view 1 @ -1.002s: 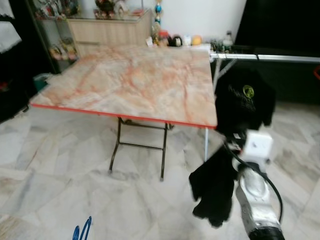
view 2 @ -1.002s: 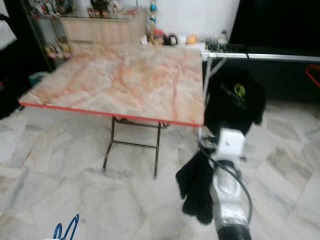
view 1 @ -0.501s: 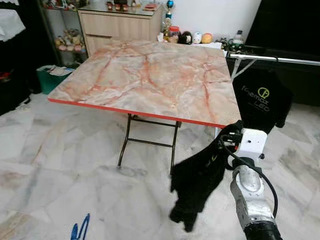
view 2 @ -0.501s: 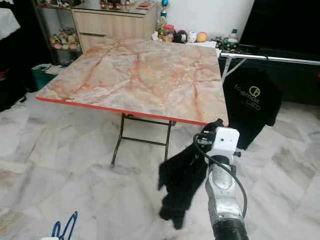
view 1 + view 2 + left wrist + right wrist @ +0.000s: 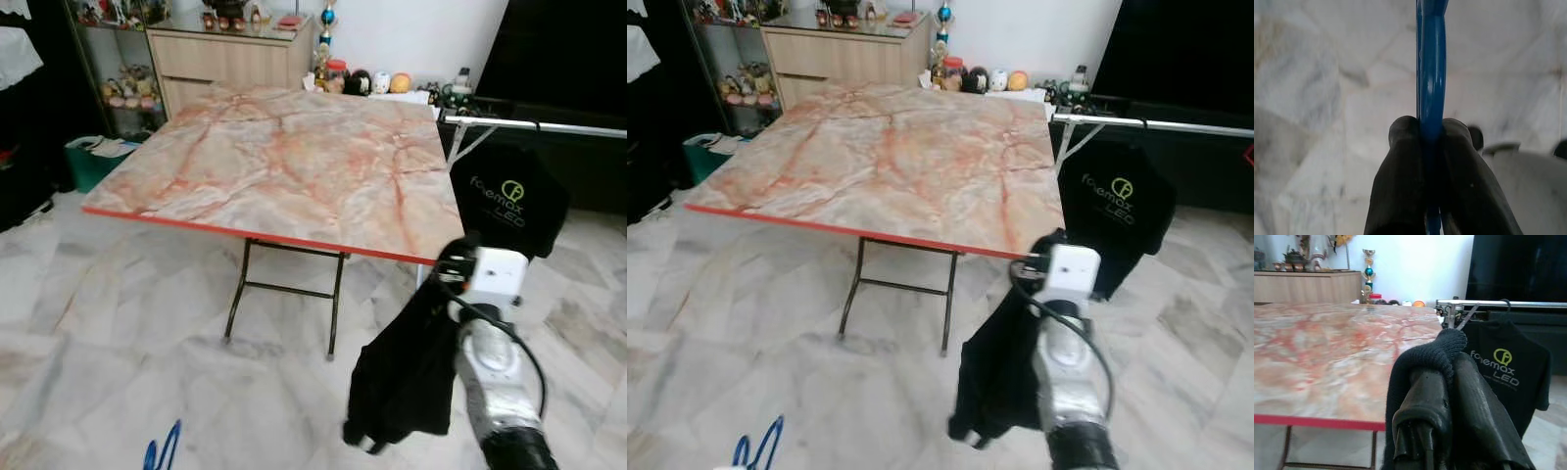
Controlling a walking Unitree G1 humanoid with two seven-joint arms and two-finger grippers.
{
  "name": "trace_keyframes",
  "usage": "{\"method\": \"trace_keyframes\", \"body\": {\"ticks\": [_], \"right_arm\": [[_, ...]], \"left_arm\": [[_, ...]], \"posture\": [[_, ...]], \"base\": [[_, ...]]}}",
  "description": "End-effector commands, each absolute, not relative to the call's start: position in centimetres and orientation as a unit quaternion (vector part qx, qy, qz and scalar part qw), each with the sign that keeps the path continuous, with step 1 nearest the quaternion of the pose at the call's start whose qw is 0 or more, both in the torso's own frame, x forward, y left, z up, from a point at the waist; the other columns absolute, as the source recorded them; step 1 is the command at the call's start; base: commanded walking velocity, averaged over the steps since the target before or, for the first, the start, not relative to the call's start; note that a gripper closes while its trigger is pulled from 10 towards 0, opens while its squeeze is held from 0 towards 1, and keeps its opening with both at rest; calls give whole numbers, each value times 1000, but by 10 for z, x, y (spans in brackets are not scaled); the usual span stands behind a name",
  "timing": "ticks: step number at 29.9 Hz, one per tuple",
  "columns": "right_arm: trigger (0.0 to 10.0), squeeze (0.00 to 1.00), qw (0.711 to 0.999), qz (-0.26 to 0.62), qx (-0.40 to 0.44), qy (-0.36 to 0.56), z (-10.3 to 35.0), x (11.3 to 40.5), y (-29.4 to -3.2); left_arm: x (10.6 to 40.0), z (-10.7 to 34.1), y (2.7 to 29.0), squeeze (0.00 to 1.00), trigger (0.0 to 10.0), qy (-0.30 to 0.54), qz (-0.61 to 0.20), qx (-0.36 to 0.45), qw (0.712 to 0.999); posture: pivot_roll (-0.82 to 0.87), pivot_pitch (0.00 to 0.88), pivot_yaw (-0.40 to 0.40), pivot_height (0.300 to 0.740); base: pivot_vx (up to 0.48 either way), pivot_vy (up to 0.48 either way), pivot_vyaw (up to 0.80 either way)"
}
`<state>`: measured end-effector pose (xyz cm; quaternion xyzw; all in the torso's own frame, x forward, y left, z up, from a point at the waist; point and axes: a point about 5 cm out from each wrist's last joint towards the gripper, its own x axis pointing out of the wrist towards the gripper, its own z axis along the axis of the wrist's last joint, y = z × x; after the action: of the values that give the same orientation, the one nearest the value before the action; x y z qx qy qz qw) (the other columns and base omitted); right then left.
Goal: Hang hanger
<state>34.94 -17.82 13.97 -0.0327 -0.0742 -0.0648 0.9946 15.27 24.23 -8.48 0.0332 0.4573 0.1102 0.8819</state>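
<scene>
Garment (image 5: pixel 407 377): black cloth hanging from the right gripper (image 5: pixel 1449 382), low at the near right, just off the table's near right corner; it drapes down toward the floor.
Right jaws: closed on the garment; in the right wrist view a knit black fold wraps over the fingertips (image 5: pixel 1425 396).
Hanger (image 5: pixel 1431 68): blue, at the near left; the eye views show just its tip (image 5: pixel 162 452) at the lower edge, while the left wrist view shows its bar running up between the fingers.
Left jaws: the left gripper (image 5: pixel 1431 134) is pinched narrow on the hanger, one finger (image 5: pixel 1400 166) on each side, above the floor (image 5: pixel 1327 98).
Table (image 5: pixel 284 157): marble-patterned top with a red edge, on folding legs, centre of the scene.
Rail (image 5: pixel 1156 124): silver bar at the far right, beyond the table.
Shirt (image 5: pixel 1117 211): black with a green logo, hanging from the rail; the right wrist view shows its lettering larger, just right of the gripper.
</scene>
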Motion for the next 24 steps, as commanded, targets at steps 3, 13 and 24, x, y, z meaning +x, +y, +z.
{"method": "trace_keyframes", "body": {"ticks": [3,13,24], "right_arm": [[10000,0,992,-68,-41,-94,150,351,-184],[10000,0,980,29,-56,-186,210,375,-154],[10000,0,935,68,-86,-339,350,400,-137]], "left_arm": [[156,-85,236,0,10000,454,105,23,884],[161,-83,234,0,10000,449,101,24,887],[164,-83,234,0,10000,450,97,27,887]], "posture": [[135,0,-5,740],[119,0,6,740],[86,0,28,740]], "base": [[390,0,0],[400,0,0],[399,0,0]]}}
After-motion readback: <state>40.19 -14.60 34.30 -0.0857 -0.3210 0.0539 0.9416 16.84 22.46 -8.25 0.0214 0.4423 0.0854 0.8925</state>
